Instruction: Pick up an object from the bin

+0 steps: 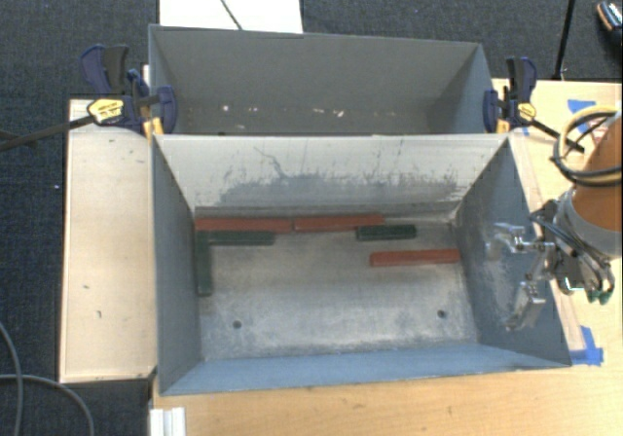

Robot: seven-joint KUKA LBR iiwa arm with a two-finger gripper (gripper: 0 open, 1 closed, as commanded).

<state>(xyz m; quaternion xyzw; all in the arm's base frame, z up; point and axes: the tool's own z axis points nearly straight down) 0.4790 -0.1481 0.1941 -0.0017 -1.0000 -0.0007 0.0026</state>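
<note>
**Gripper hangs spread above the bin's right wall**

The grey metal bin (321, 171) has a few flat bars on its floor. The arm (596, 215) comes in from the right, and its gripper (516, 275) sits over the sloping right wall, jaws apart with nothing between them. A long red strip (292, 224) lies along the floor's back edge, with dark green bars (238, 238) just beside it. Nearest the gripper, though clear of it, a shorter red bar (414, 256) lies right of centre, just in front of a small green piece (385, 232)
</note>
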